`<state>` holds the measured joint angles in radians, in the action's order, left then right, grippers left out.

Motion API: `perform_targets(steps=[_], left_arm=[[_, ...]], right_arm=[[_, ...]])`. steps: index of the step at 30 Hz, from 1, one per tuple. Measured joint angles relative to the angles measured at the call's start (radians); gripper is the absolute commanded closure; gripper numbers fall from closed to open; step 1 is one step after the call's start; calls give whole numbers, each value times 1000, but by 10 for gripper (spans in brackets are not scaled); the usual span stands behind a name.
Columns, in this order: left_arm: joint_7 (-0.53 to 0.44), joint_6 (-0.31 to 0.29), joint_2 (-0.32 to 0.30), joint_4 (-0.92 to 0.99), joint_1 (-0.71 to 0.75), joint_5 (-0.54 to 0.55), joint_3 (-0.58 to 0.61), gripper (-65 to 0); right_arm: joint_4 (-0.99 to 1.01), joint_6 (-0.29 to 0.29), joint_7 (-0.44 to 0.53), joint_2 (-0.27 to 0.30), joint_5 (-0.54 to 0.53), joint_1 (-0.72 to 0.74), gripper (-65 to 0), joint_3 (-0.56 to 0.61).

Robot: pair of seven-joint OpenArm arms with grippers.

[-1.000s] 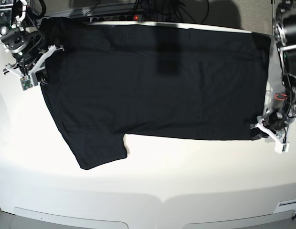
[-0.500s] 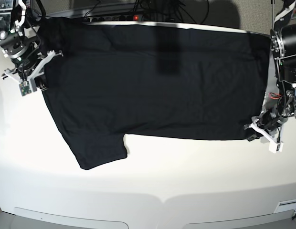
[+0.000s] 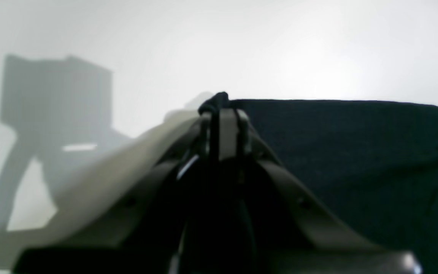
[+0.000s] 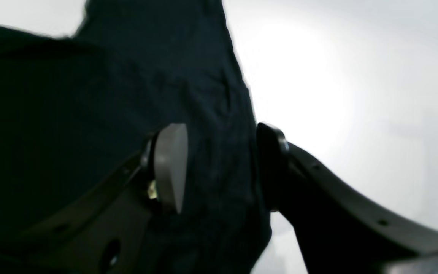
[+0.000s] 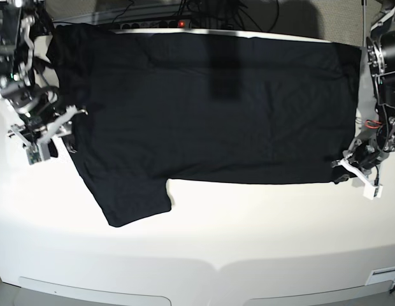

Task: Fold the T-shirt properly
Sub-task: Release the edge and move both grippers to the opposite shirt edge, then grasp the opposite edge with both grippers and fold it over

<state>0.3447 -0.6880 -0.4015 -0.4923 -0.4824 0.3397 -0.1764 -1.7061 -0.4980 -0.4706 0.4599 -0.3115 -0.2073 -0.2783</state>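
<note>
The black T-shirt lies spread flat on the white table, plain side up, one sleeve pointing toward the front. My left gripper is at the shirt's front right corner. In the left wrist view the left gripper is shut on a pinch of the T-shirt. My right gripper is at the shirt's left edge. In the right wrist view the right gripper stands open, and the edge of the T-shirt runs between its fingers.
A power strip with a red light and cables lie behind the table's back edge. The arm bases stand at the far left and far right. Bare table surface runs along the front.
The left gripper has shut on the shirt's front right corner. The right gripper has opened and moved toward the front along the shirt's left edge.
</note>
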Motion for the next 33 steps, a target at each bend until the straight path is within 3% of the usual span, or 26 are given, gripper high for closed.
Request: perform_targets(steps=[6, 16, 19, 25, 30, 33], left_arm=[[3, 0, 4, 0, 0, 9, 1, 0], [-7, 4, 34, -2, 0, 12, 0, 0], [-8, 4, 45, -2, -1, 13, 0, 0], [-18, 4, 50, -2, 0, 13, 0, 0], [-36, 1, 50, -1, 0, -6, 0, 0], [-39, 0, 50, -1, 0, -7, 0, 0]], right_arm=[[247, -2, -61, 10, -5, 243, -297, 123], [645, 3, -141, 101, -30, 663, -297, 339], [795, -11, -160, 101, -33, 771, -297, 411], [1013, -79, -156, 89, -32, 882, -297, 538], [1066, -80, -124, 59, -32, 905, -297, 548], [1077, -128, -119, 31, -32, 901, -297, 549]])
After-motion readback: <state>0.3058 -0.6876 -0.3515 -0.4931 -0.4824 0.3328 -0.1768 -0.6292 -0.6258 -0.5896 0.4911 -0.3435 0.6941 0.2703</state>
